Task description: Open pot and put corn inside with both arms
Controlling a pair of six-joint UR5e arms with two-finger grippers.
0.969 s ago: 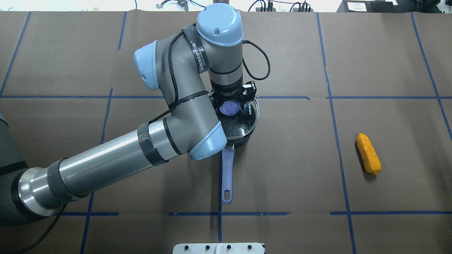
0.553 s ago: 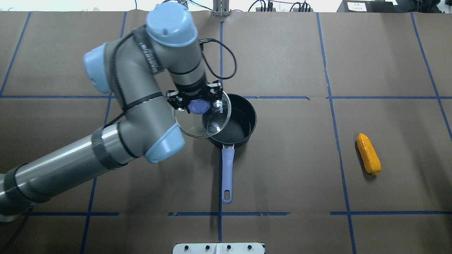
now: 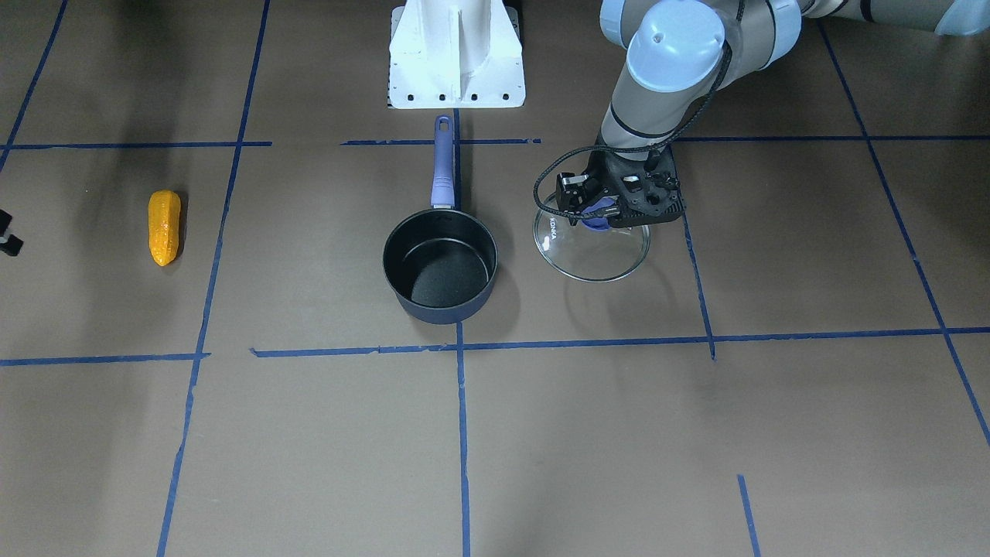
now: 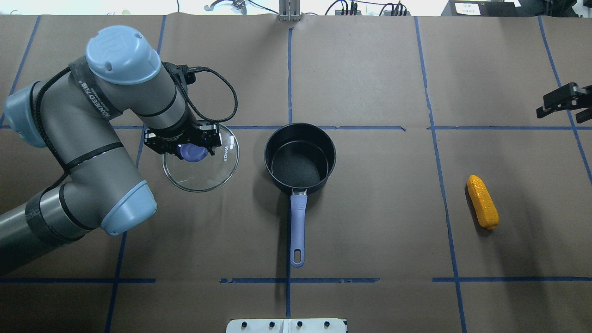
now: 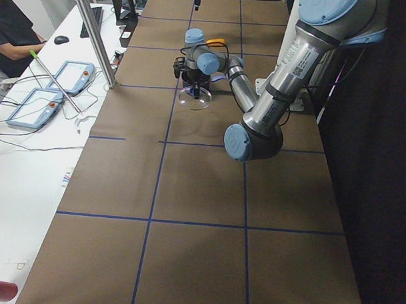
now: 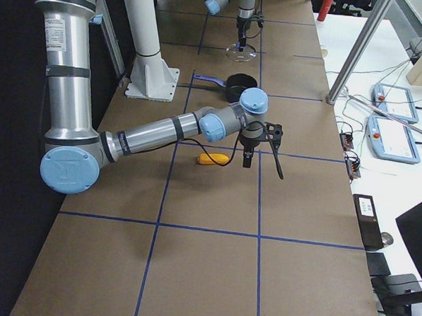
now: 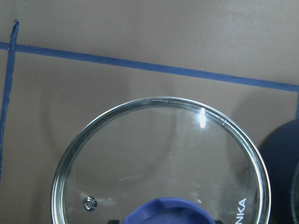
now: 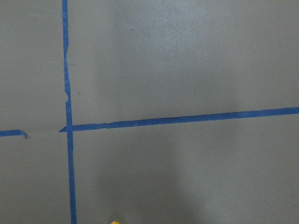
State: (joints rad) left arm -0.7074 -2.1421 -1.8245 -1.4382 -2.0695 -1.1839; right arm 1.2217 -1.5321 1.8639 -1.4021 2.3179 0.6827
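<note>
1. The left arm (image 4: 83, 152) comes in from the left edge, bent sharply at the elbow; its wrist points down at the table (image 4: 370, 69).
2. The left gripper (image 4: 192, 149) is clamped on the purple knob (image 4: 194, 153) of the glass lid (image 4: 203, 173); the lid hangs about level, to the left of the pot and apart from it; in the front view the lid's shadow ring lies offset on the brown paper, so the lid is raised off the table.
3. The pot (image 4: 299, 162) stands uncovered in the middle of the table, its black inside open to view; its handle (image 4: 298, 226) points toward the white base plate (image 4: 286, 325), close along a blue tape line (image 4: 289, 69).
4. The corn (image 4: 482, 201) lies on its side on the table, well to the right of the pot and beyond the next tape line; it is apart from both grippers.
5. The right gripper (image 4: 563, 102) shows only in part at the right edge, farther from the robot than the corn; I cannot tell whether its fingers are spread or closed; its wrist view shows paper, tape and a sliver of the corn at the bottom edge.
</note>
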